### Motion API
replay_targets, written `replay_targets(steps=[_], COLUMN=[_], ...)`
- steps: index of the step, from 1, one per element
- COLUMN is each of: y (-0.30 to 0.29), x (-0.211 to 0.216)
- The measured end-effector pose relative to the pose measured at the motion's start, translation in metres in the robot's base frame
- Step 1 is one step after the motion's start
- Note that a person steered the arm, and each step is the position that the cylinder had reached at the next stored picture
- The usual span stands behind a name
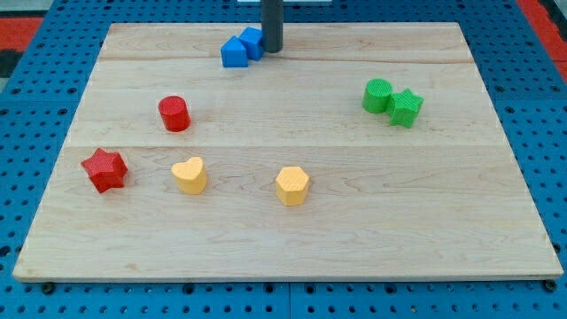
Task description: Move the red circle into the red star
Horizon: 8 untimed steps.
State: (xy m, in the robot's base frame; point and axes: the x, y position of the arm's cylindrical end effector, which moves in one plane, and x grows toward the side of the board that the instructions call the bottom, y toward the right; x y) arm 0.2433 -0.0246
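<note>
The red circle [174, 113] stands on the wooden board at the view's left of centre. The red star [104, 170] lies below and to the left of it, a short gap apart. My tip [272, 50] is near the view's top, touching or just beside the right side of two blue blocks [242, 48]. The tip is far above and to the right of the red circle.
A yellow heart [190, 175] lies right of the red star. A yellow hexagon [291, 185] sits near the middle bottom. A green circle [377, 95] and a green star [406, 107] touch at the right. The board [283, 248] rests on a blue pegboard.
</note>
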Motion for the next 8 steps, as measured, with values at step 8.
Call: replay_targets(steps=[8], y=[-0.139], x=[0.147])
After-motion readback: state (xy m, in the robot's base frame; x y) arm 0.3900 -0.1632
